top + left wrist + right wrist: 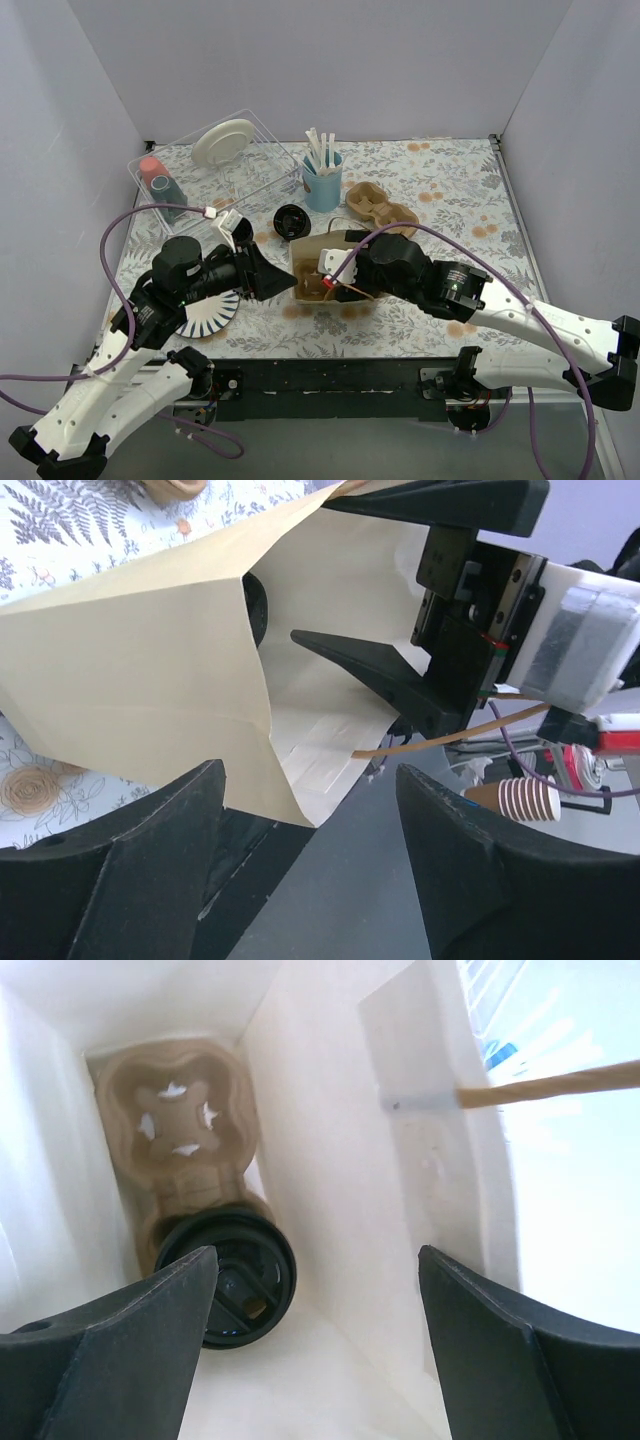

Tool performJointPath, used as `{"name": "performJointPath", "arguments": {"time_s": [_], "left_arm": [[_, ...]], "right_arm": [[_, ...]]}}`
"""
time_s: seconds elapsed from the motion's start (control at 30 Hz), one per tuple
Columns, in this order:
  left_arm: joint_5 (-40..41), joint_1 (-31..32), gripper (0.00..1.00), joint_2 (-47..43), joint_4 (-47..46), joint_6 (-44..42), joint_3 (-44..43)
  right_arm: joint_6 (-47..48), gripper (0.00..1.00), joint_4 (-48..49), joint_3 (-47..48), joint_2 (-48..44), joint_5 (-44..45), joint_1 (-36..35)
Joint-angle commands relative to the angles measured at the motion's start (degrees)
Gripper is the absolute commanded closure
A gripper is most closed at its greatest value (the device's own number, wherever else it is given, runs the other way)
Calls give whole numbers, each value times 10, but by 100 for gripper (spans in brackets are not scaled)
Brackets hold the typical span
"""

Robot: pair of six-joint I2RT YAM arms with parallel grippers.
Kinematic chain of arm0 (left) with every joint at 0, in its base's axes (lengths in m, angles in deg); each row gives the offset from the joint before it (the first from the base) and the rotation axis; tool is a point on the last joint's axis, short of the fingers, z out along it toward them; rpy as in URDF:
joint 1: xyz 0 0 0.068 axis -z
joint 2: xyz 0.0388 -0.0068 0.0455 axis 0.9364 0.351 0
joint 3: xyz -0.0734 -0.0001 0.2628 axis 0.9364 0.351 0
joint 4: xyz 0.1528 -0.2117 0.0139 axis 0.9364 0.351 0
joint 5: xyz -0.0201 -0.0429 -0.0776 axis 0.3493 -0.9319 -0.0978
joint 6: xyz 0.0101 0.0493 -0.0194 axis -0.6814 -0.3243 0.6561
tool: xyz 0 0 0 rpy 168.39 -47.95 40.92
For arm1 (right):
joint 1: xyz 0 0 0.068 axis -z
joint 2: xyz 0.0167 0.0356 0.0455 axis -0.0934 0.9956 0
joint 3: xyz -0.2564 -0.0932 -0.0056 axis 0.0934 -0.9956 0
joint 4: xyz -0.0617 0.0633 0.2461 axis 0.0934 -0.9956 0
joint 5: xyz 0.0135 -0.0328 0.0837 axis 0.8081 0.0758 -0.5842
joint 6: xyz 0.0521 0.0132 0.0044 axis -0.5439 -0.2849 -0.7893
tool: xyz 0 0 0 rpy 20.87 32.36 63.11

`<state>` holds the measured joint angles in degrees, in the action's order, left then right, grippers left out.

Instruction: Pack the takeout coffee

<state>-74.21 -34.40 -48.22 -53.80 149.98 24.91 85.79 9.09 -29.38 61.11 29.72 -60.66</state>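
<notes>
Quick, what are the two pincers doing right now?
Left pincer: open, holding nothing.
Right pincer: open, inside the paper bag, holding nothing.

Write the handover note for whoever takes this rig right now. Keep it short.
Left gripper: jaws open, close to the outer wall of the paper bag, holding nothing.
Right gripper: jaws open at the bag's mouth, pointing in, holding nothing.
One takeout coffee: lid on, at the bottom of the bag, seated in one slot of the pulp carrier; the other slot is empty.
Done: one coffee is inside the bag.
Left: probably to put the other coffee, still on the table, in the empty slot, then draw both arms clear without tipping the bag.
</notes>
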Motion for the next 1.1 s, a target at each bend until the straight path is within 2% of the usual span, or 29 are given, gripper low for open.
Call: {"name": "performJointPath", "arguments": {"time_s": [0.0,0.2,0.37,0.5,0.57,0.6,0.67,1.07], "left_arm": [[31,1,29,12,-18,-18,-31],[78,1,23,22,-5,-39,-54],[96,1,22,36,1,-52,-75],[100,1,22,44,6,-57,-82],[101,1,22,45,6,-57,-83],[103,1,22,46,6,-56,-84],[106,1,22,46,11,-58,-86],[117,1,22,49,7,-67,-86]], "right_arm": [[-20,12,10,44,9,18,1],[-14,12,6,66,18,28,1],[-17,16,2,80,29,36,2],[-23,27,3,90,44,27,7],[-28,37,2,95,54,6,12],[-29,47,2,97,57,2,14],[-36,52,3,102,65,-10,20],[-69,53,-3,146,98,-70,84]]}}
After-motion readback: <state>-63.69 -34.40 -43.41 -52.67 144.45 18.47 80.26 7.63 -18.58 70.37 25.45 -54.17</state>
